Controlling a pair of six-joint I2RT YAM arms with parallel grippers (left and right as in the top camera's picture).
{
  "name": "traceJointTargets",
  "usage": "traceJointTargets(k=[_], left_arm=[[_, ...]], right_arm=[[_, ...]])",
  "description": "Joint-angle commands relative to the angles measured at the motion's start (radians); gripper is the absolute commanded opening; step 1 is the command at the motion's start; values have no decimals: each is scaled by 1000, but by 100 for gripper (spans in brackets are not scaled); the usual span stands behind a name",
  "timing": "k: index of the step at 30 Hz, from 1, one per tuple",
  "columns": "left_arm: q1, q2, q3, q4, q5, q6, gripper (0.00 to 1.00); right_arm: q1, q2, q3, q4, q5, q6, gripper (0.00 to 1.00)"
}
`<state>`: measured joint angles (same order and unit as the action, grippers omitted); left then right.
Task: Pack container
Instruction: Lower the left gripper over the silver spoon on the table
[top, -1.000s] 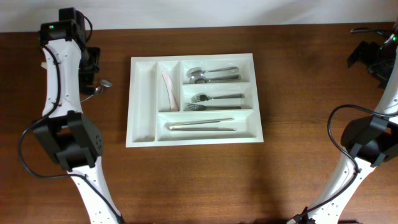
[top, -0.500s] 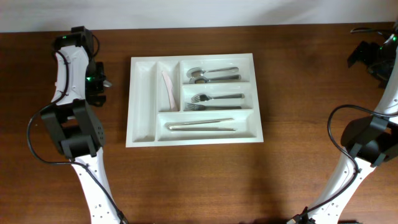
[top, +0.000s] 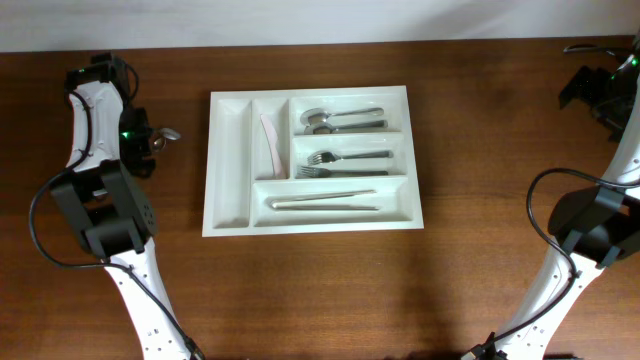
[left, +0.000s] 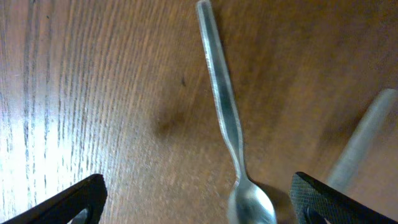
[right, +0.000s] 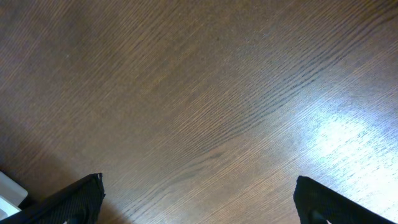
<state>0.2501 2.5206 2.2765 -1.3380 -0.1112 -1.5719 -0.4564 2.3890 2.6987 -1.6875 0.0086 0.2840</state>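
The white cutlery tray (top: 229, 160) lies mid-table and holds spoons (top: 340, 119), forks (top: 345, 163), knives (top: 322, 200) and a pale pink utensil (top: 270, 145); its leftmost narrow compartment is bare. A loose metal spoon (top: 166, 133) lies on the table left of the tray. My left gripper (top: 147, 141) is right beside it. In the left wrist view the spoon (left: 225, 112) lies between the open fingers (left: 202, 200), its bowl nearest the camera and closer to the right finger. My right gripper (top: 592, 95) is open and empty at the far right edge (right: 199, 196).
The brown wooden table (top: 300, 290) spreads around the tray. A blurred pale bar (left: 364, 140) shows right of the spoon in the left wrist view. A white corner (right: 7, 190) shows at the lower left of the right wrist view.
My left arm has swung its gripper down and a little back, beside the loose spoon. The spoon, the tray and the right arm have not moved.
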Motion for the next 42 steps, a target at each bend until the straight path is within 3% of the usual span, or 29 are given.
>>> traceJointTargets(k=[1, 8, 13, 15, 22, 29, 42], left_arm=[[2, 49, -13, 0, 23, -13, 95], [2, 101, -16, 11, 74, -5, 89], [2, 118, -17, 11, 75, -5, 62], [2, 118, -17, 17, 75, -5, 59], [2, 118, -17, 59, 91, -6, 60], [-11, 118, -17, 125, 116, -5, 68], [-86, 146, -17, 179, 138, 17, 68]], right_arm=[[5, -28, 15, 0, -1, -3, 99], [5, -28, 15, 0, -1, -3, 99], [5, -28, 15, 0, -1, -3, 99], [5, -28, 15, 0, -1, -3, 99], [5, -28, 15, 0, -1, -3, 99], [5, -28, 15, 0, -1, -3, 99], [5, -28, 15, 0, -1, -3, 99]])
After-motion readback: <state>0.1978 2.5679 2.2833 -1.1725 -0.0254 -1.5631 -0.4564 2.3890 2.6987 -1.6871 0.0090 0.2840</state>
